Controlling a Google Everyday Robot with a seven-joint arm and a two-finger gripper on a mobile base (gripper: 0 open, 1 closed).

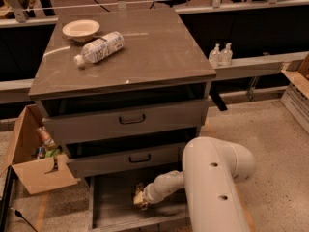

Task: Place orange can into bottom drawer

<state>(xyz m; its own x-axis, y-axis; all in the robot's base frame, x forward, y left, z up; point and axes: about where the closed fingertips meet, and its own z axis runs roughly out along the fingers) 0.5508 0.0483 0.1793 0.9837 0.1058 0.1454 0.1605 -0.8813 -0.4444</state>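
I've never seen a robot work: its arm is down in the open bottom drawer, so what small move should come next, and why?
Probably finish opening the gripper in the bottom drawer, then close it again. The gripper is inside the open drawer with the can at its tip; whether the can touches the floor yet cannot be told.
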